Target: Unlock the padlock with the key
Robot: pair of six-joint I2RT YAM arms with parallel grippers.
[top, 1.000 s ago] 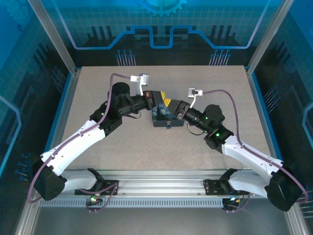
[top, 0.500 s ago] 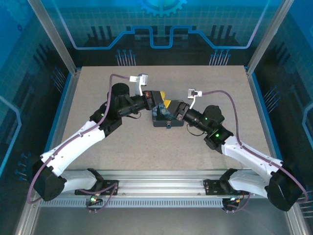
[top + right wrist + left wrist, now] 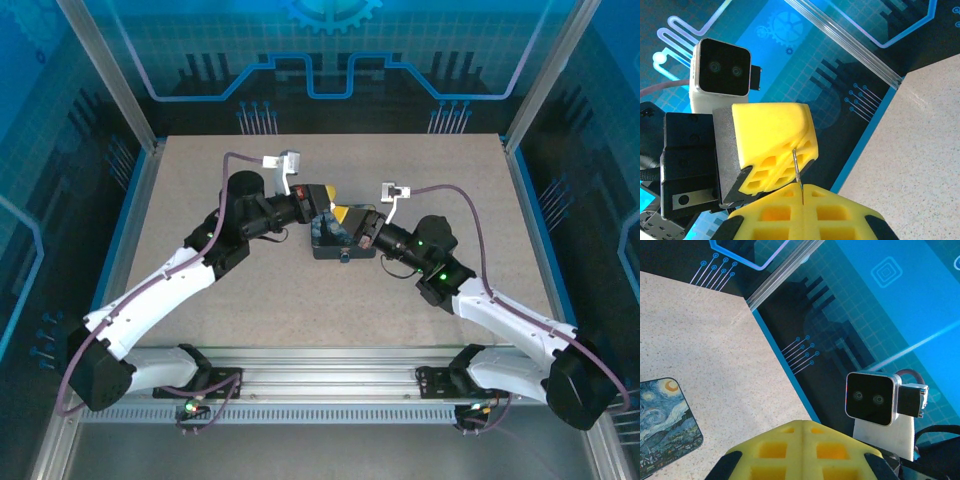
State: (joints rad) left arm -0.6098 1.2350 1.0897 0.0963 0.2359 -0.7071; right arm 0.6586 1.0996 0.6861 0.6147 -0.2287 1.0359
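We see white shells on the left arm (image 3: pixel 150 290) and right arm (image 3: pixel 510 320), turning to black joints further out. A purple cable (image 3: pixel 445 188) runs along each, and green lights (image 3: pixel 437 272) glow on the right one. The fingers (image 3: pixel 771 135) are yellow lattice blocks on black brackets; each wrist carries a white, black-faced camera (image 3: pixel 872 399).

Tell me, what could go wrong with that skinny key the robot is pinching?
The key is a thin sliver pinched only by its end in the right hand, so it could twist or slip out. The left hand sits very close to it, over the painted tin box, so the two hands might bump and knock the key loose.
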